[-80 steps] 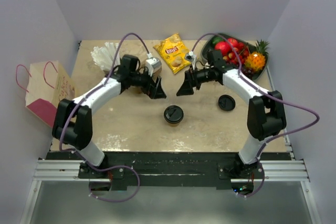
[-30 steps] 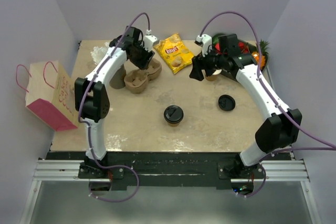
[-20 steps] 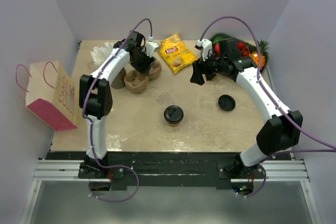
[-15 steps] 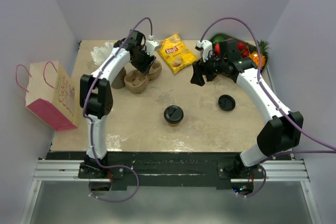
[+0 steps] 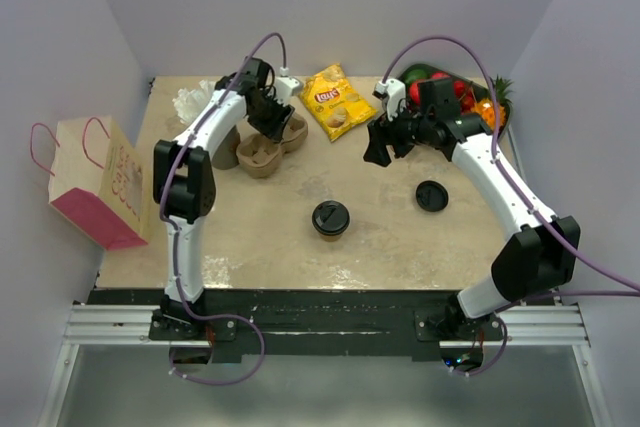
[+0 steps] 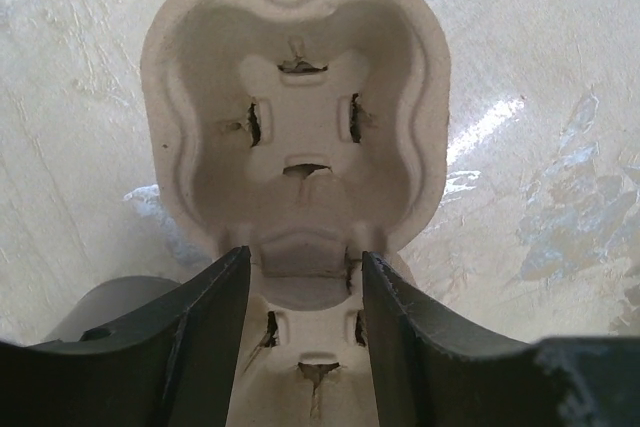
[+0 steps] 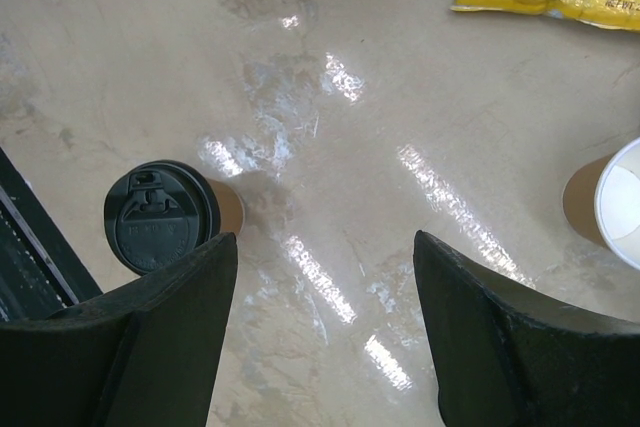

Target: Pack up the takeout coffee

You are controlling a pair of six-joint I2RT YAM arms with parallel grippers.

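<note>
At rear of table (image 5: 250,237): left fingers (image 6: 200,347) half-spread astride cup carrier (image 6: 300,137), grip unclear; right fingers (image 7: 500,347) wide, empty.

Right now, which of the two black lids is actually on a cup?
The one capping the takeout coffee in the middle, tan cup wall showing beneath it. The loose lid to its right lies flat, no cup under it.

Prob. a robotics lab test cell: plain walls (image 5: 330,7) box in a tan table (image 5: 260,237) on 3 sides, alu rail (image 5: 105,327) along 6 o'clock, props incl. chip bag (image 5: 333,100) at 12.
</note>
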